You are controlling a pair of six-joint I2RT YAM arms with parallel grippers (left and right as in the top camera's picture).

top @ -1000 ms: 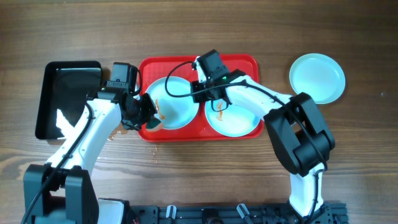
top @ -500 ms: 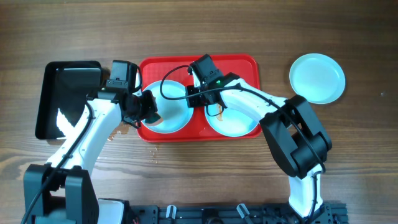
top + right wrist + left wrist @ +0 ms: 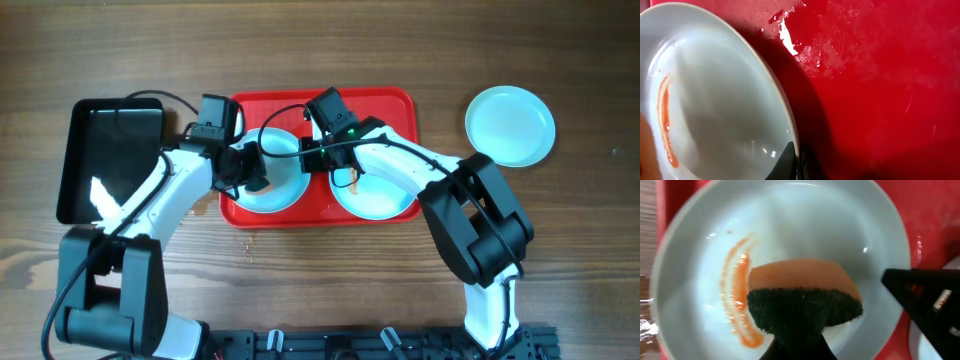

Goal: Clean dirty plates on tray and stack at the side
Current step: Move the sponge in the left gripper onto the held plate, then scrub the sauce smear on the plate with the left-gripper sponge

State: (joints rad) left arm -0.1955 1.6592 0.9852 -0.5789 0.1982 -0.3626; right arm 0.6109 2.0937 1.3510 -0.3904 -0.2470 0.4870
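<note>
1. Red plastic tray [image 3: 385,105] sits in the middle of the wooden table [image 3: 300,50], so I'm placing everything relative to that.
2. Two plates are on the tray, side by side. The first plate [image 3: 285,188] is on the tray's left half and the second plate [image 3: 380,200] is on its right half. Their rims come close together around the tray's middle.
3. The third plate [image 3: 509,125] isn't on the tray at all. It's on the bare wood well past the tray's right end, and it looks clean from above.
4. The left gripper [image 3: 797,341] hangs over the first plate, clenched on a sponge [image 3: 800,292], which is orange with a dark green scrubby layer. I can't tell whether the sponge is actually pressing on the plate.
5. An orange-brown sauce smear [image 3: 737,300] curves across the first plate just beside the sponge, on the side toward the tray's left end.
6. The right gripper [image 3: 796,161] is at the first plate's rim, on the side facing the tray's middle. In the wrist view the rim runs straight down into the fingertips, so the jaws are pinched onto that rim.
7. The second plate has a small orange mark near the edge closest to the first plate.
8. A glossy black tray [image 3: 110,150] lies on the wood off the red tray's left end, not touching it.
9. Some wet streaks [image 3: 815,55] shine on the bare red surface just outside the first plate's rim.
</note>
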